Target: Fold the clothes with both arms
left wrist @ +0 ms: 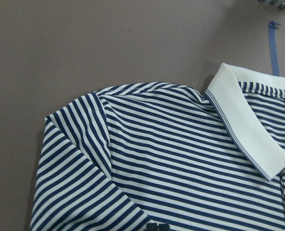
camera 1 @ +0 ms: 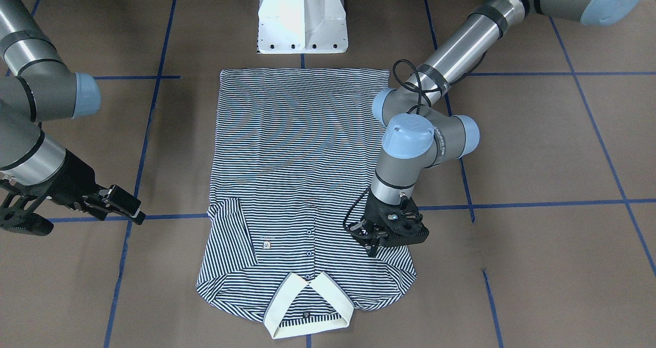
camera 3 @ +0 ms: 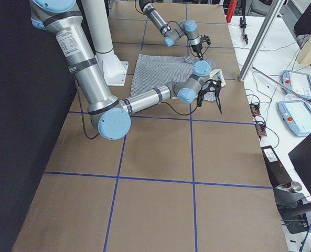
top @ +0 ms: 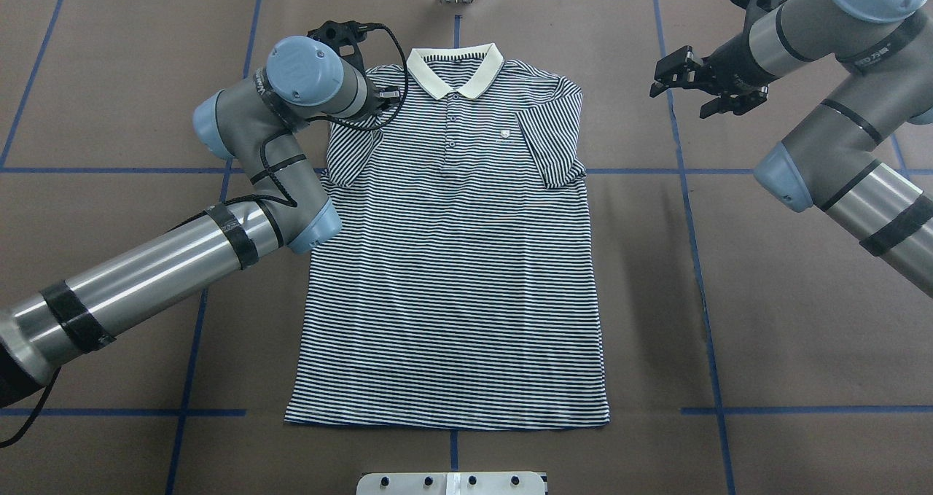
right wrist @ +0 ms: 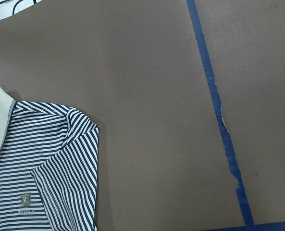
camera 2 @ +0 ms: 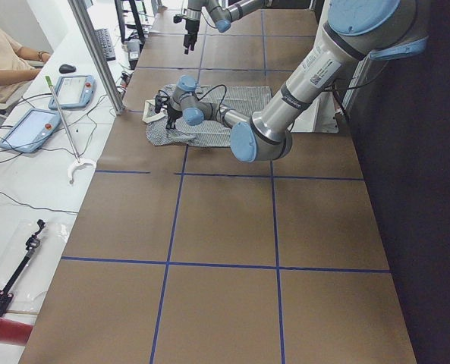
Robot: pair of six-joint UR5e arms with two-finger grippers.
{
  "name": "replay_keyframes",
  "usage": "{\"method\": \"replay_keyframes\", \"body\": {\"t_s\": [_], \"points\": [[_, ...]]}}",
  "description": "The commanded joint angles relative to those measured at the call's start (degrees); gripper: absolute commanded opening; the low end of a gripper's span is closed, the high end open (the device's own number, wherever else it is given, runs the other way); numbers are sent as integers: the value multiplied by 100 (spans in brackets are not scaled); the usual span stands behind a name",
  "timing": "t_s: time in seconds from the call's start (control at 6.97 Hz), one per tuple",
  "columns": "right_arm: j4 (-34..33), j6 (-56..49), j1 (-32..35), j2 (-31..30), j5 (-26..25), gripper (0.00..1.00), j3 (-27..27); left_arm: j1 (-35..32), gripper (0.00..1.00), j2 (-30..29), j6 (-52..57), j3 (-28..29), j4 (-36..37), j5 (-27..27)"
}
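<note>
The striped polo shirt (top: pixel 452 262) lies flat, front up, with its cream collar (top: pixel 455 68) at the far edge and both sleeves folded in over the body. My left gripper (top: pixel 383 92) is over the shirt's left shoulder, next to the collar. It looks shut and holds the end of the folded-in sleeve. Its fingertips (left wrist: pixel 156 227) show together at the bottom of the left wrist view, above the stripes (left wrist: pixel 180 159). My right gripper (top: pixel 678 83) is open and empty, raised over bare table to the right of the shirt's other shoulder (right wrist: pixel 80 125). The chest logo (right wrist: pixel 25 199) shows.
The white pedestal base (camera 1: pixel 302 20) stands at the shirt's hem end. Blue tape lines (top: pixel 692 225) cross the brown table. A side desk with tablets (camera 2: pixel 27 129) runs along the far edge. Bare table lies on both sides of the shirt.
</note>
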Motion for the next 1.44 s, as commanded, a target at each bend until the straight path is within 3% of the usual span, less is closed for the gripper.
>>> {"method": "replay_keyframes", "body": {"t_s": [0.0, 0.29, 0.43, 0.57, 0.72, 0.86, 1.0, 1.15, 1.29], "points": [[11, 67, -59, 45, -9, 100, 32, 14, 37, 144, 15, -26, -204, 59], [-15, 364, -313, 186, -70, 100, 294, 23, 61, 514, 32, -683, -373, -19], [-33, 958, -645, 143, -410, 100, 688, 58, 67, 523, -11, -1016, -320, -81], [-163, 1573, -1197, -75, -944, 100, 1310, 267, 67, 915, -29, -1524, -407, -177], [-461, 1980, -1716, -338, -1463, 100, 1812, 269, 60, 1441, -20, -2312, -364, -361], [-1142, 2419, -2356, -506, -1990, 100, 2391, 278, 60, 1655, -20, -2607, -407, -415], [-1471, 2762, -2772, -769, -2230, 99, 2910, 278, 60, 1674, -11, -2715, -408, -433], [-1500, 3497, -3428, -1137, -2807, 95, 3220, 269, 60, 1675, -20, -2751, -364, -442], [-1997, 4070, -4079, -1193, -3596, 91, 3458, 295, 70, 1901, -20, -2916, -338, -538]]}}
